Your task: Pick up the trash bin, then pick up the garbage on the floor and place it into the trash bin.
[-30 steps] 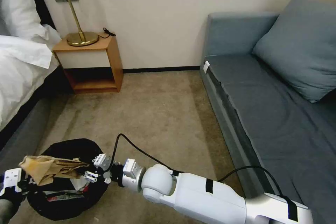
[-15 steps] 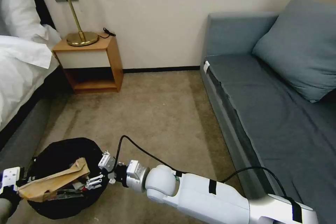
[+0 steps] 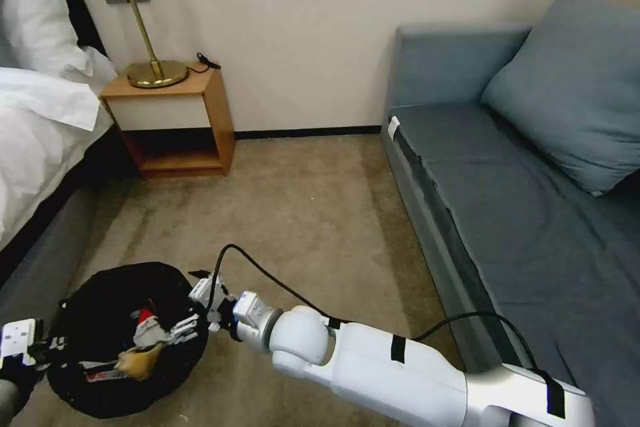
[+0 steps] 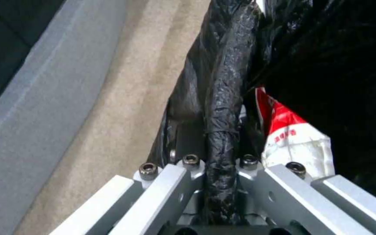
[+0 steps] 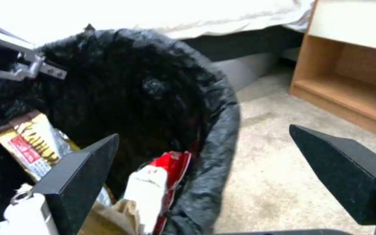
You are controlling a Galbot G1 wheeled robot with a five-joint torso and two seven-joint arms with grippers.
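Trash bin (image 3: 120, 340), small, round, lined with crinkly black plastic, standing on the carpet beside the bed, left tool (image 4: 216, 169) pinching its rim and slippery liner fold, right tool (image 5: 205, 182) hovering spread over light, soft crumpled tan paper (image 3: 137, 363) inside.

Right gripper (image 3: 190, 312) spread wide (arm outstretched), left gripper (image 4: 216, 163) clamped

A wooden nightstand (image 3: 175, 123) stands against the plain cream wall (image 3: 300, 33), with a brass lamp (image 3: 150, 47) on top (its pale shade cut off at the frame edge). Left of the nightstand lies a bed (image 3: 40, 133) with white linen; right of it, across tan carpet (image 3: 287, 213), sits a blue-grey sofa (image 3: 520, 213) with one cushion (image 3: 567, 87).
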